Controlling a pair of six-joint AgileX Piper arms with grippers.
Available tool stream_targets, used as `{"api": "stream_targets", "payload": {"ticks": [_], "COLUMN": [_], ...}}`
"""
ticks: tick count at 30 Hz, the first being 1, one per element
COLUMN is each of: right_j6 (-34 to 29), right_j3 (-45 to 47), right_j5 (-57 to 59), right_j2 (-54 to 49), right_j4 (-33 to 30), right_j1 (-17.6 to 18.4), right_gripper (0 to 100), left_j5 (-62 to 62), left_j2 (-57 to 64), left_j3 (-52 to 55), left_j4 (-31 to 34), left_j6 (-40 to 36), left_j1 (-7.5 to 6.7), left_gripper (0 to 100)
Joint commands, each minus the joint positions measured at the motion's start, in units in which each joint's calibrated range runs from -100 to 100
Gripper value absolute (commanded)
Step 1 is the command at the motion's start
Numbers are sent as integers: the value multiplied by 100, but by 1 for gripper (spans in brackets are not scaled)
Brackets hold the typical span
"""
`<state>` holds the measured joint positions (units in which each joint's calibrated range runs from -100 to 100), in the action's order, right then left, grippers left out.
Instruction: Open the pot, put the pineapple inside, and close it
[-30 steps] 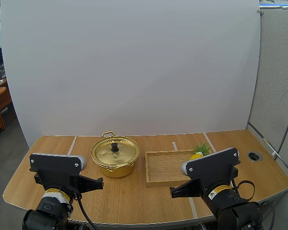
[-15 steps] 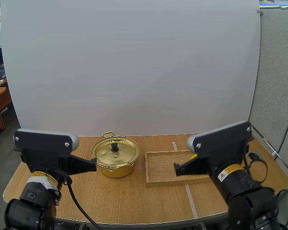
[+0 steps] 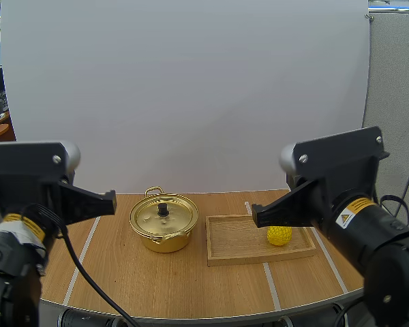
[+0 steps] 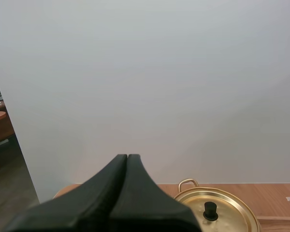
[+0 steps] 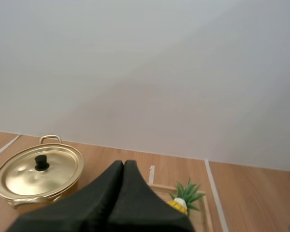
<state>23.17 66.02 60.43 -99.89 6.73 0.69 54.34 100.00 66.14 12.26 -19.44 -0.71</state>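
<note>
both arms raised since a second ago, now well above table. left gripper: pressed together as one wedge, holding nothing. right gripper: same, empty. pot: lid on, at 9 o'clock of wooden tray. pineapple: in tray, 3 o'clock end.

Pot: gold, upright, left of centre on table, nearer far edge; lid, black-knobbed, seated closed; pineapple: small, yellow, green-crowned, at right end of wooden tray.
</note>
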Motion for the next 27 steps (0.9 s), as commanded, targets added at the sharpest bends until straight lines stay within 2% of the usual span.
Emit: {"api": "stream_targets", "payload": {"ticks": [1,4,11,18,27], "right_j6": [-621,-621,-640,-640,-758], "right_j3": [-539,-555,-555,-555,-555], "right_j5": [1551,1770,2105,2278,2237], "right_j2": [-11,-11,-11,372,1809], "right_j4": [6,-131,-259,-336,-412], "right_j1": [-19,-19,-19,-19,-19], "right_gripper": [0,0,0,0,0], "left_j5": [964,1446,1453,1471,1454], "left_j2": [0,0,0,-521,-2144], "left_j3": [-657,-844,-845,-845,-845], "left_j4": [-81,-103,-640,-1169,-2092], "left_j6": [23,12,31,850,1933], "left_j1": [7,7,7,7,7], "left_gripper": [0,0,0,0,0]}}
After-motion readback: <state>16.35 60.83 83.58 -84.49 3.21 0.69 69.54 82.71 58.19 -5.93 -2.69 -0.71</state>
